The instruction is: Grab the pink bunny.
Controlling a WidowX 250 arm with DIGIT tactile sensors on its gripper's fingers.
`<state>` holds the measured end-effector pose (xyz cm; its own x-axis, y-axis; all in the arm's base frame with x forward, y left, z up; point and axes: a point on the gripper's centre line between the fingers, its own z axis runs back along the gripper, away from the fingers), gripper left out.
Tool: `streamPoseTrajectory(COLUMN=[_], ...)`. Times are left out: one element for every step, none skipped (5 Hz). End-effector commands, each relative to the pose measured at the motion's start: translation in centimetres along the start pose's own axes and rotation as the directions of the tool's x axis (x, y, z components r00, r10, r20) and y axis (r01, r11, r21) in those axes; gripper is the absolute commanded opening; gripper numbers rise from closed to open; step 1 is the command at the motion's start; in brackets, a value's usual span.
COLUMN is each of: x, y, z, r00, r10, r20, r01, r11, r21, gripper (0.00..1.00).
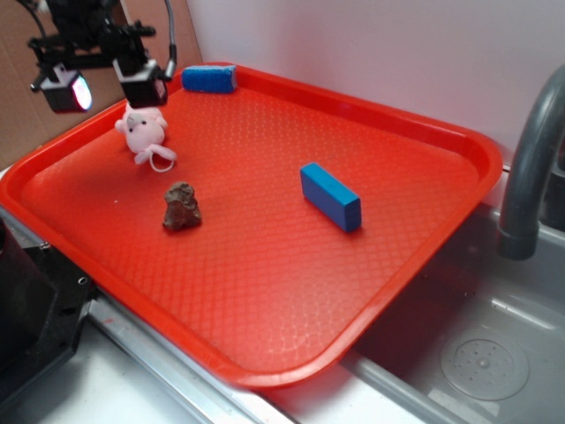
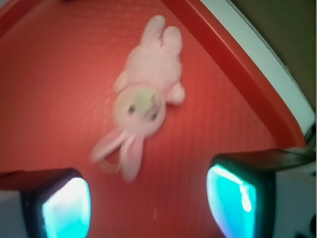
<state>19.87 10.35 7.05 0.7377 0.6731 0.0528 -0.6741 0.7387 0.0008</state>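
A: How is the tool seen to be set?

B: It is held spread above the far left corner of the red tray. In the wrist view the two fingers are seen well apart at the lower edge, with bare tray between them, and nothing is pinched.

A: What is found nearest the exterior camera?

B: A pale surface is seen at the bottom left and a grey sink basin at the bottom right, with the near corner of the tray laid over both. A grey faucet is seen at the right edge.

A: And on the tray itself?

B: A dark brown lumpy figure is stood on the left part of the tray. A blue block is laid flat near the middle, well apart from the figure.

A: Where is the pink bunny located?

B: The pink bunny is found beyond the brown figure, near the far left rim, just below the tool. No contact between them can be made out. In the wrist view the bunny is shown lying on the tray with its ears pointed toward the fingers, and a thin white cord loop is seen beside the ears.

A: What is seen farthest back?

B: A second blue block is laid against the far rim, with a pale wall behind it.
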Motion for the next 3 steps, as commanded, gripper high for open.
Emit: streamPoseTrajectory(x=[4.7,5.5,6.2], y=[1.2,0.7,0.4], z=[-1.0,-1.5,-2.4], r00=[0.998,0.998,0.999], r10=[-0.012,-0.015,-0.005], r20=[0.068,0.061,0.037], r01=[0.01,0.013,0.004], r11=[1.0,0.999,0.999], r21=[0.023,0.032,0.045], gripper=[1.0,1.0,1.0])
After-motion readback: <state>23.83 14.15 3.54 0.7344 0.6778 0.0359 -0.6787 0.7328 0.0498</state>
